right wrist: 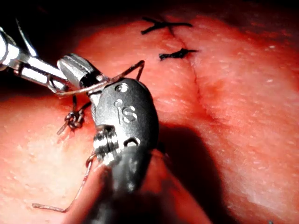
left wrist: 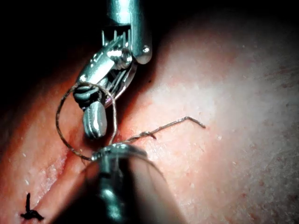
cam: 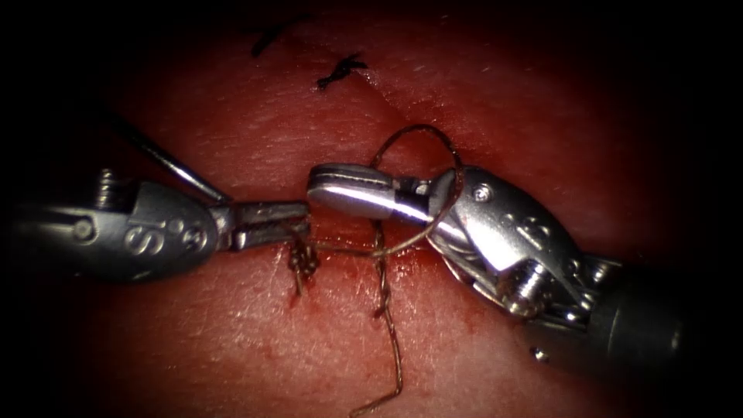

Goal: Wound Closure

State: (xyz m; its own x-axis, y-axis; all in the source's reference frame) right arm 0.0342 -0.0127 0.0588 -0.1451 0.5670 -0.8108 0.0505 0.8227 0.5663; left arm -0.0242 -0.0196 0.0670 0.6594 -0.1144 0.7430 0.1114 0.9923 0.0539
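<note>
My left tool (cam: pixel 300 223) comes in from the left, its jaws shut on the brown thread (cam: pixel 402 241) just above a knot (cam: pixel 303 261) left of the cut (cam: pixel 377 101). From there the thread runs right and loops around my right tool (cam: pixel 316 190), whose jaws are shut with nothing seen between them, tip almost touching the left tool's tip. The loop (left wrist: pixel 60 122) rings the right tool's jaws (left wrist: pixel 95 122). A free tail (cam: pixel 391 340) trails down the tissue. A thin shiny needle (cam: pixel 172 168) slants behind the left tool, out of the tissue; what holds it is hidden.
Two finished black stitches (cam: pixel 340 71) (cam: pixel 271 35) cross the cut farther back, also seen as dark stitches (right wrist: pixel 176 54). Red fluid (cam: pixel 348 271) wets the tissue around the knot. The right tool's wrist (cam: pixel 526 248) covers the tissue right of the cut.
</note>
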